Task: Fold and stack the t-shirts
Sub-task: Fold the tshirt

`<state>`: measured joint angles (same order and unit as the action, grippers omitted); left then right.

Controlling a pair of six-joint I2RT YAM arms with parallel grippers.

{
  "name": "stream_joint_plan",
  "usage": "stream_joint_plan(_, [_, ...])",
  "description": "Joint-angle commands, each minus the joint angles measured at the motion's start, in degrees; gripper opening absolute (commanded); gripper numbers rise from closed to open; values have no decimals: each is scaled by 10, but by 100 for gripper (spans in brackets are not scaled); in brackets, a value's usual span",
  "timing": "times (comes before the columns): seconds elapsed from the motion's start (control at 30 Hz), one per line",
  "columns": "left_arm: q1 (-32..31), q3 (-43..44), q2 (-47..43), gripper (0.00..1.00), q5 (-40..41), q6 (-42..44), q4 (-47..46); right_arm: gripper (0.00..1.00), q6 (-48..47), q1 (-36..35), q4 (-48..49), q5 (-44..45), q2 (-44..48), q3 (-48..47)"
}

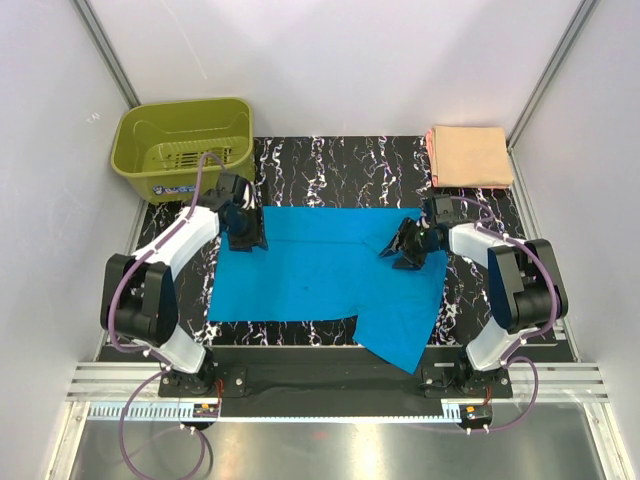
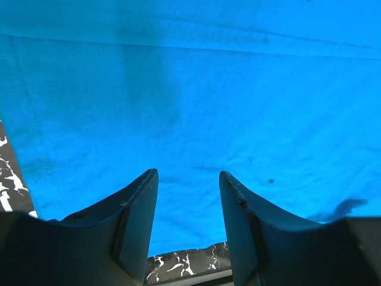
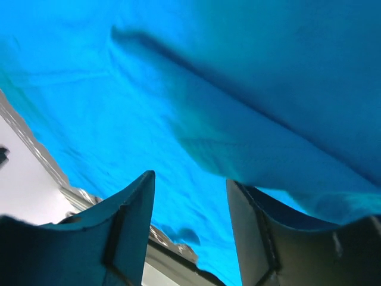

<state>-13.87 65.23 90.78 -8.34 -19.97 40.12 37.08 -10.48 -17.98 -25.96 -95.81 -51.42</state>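
Peach t-shirt (image 1: 468, 155): folded into a compact rectangle, lying at 1 o'clock on the desk (image 1: 330, 158), just beyond the right arm. Looks finished.
Blue t-shirt (image 1: 310, 270): spread mid-desk as one broad sheet, with a flap trailing toward 5 o'clock across the near edge. Shows a raised ridge of cloth near its 2 o'clock corner in the right wrist view. Nowhere near a compact fold yet.
Left pincer (image 2: 187, 174): set at the blue t-shirt's 10 o'clock corner, jaws moderately apart. Only flat cloth and a strip of desk show through the gap, nothing clamped.
Right pincer (image 3: 190, 179): set at the 2 o'clock corner, jaws likewise apart. A ridge of cloth lies against one finger, nothing visibly pinched between the two.
Basket (image 1: 140, 140): olive-green, at 11 o'clock, just beyond the left arm.
Done: one shirt of two folded and parked, ready as the base of a stack.
Left to do: by the look of it, gathering the far corners and bringing the blue sheet over on itself, tucking in the 5 o'clock flap, folding down to about the peach rectangle's shape, then setting one shirt on the other.
Progress: judged a little under halfway. The stacking itself is not begun, the two shirts lying well apart.
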Motion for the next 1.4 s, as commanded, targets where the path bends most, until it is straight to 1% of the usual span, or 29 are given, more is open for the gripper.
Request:
stream_joint_plan(0.0, [1, -5, -34, 51, -11, -2, -15, 59, 61, 0, 78, 20, 0, 17])
stream_joint_plan(0.17, [1, -7, -42, 51, -6, 1, -11, 59, 105, 0, 147, 21, -20, 33])
stream_joint_plan(0.27, [1, -6, -43, 51, -6, 3, -9, 55, 120, 0, 160, 32, -28, 25])
stream_joint_plan(0.3, [1, -6, -44, 51, -6, 5, -8, 51, 122, 0, 160, 35, -30, 21])
stream_joint_plan(0.4, [1, -8, -45, 51, -4, 6, -9, 46, 128, 0, 164, 42, -35, 11])
stream_joint_plan(0.43, [1, -8, -46, 51, -3, 8, -8, 41, 130, 0, 171, 35, -40, 6])
stream_joint_plan(0.53, [1, -9, -45, 51, -2, 8, -10, 34, 126, 0, 168, 35, -46, -6])
stream_joint_plan(0.63, [1, -8, -45, 51, -3, 7, -12, 32, 116, 1, 159, 39, -53, -28])
stream_joint_plan(0.73, [1, -8, -44, 51, -5, 6, -14, 33, 106, 0, 138, 39, -64, -60])
stream_joint_plan(0.77, [1, -8, -44, 51, -5, 7, -14, 36, 105, 1, 135, 42, -66, -64])
stream_joint_plan(0.87, [1, -7, -39, 51, -6, 8, -14, 40, 100, 2, 110, 47, -82, -89])
stream_joint_plan(0.97, [1, -8, -39, 52, -9, 10, -14, 40, 101, 2, 99, 42, -91, -101])
stream_joint_plan(1.0, [1, -8, -39, 52, -9, 11, -14, 38, 102, 2, 98, 43, -91, -98])
stream_joint_plan(1.1, [1, -7, -37, 52, -11, 12, -14, 39, 87, 2, 95, 35, -84, -98])
stream_joint_plan(1.17, [1, -8, -37, 52, -12, 13, -15, 43, 70, 2, 91, 35, -76, -104])
stream_joint_plan(1.2, [1, -8, -37, 52, -12, 13, -15, 47, 59, 2, 83, 41, -69, -106])
stream_joint_plan(1.3, [1, -10, -33, 52, -16, 12, -19, 53, 48, 1, 53, 46, -81, -126])
stream_joint_plan(1.37, [1, -10, -32, 52, -22, 12, -21, 56, 48, 3, 51, 45, -87, -129])
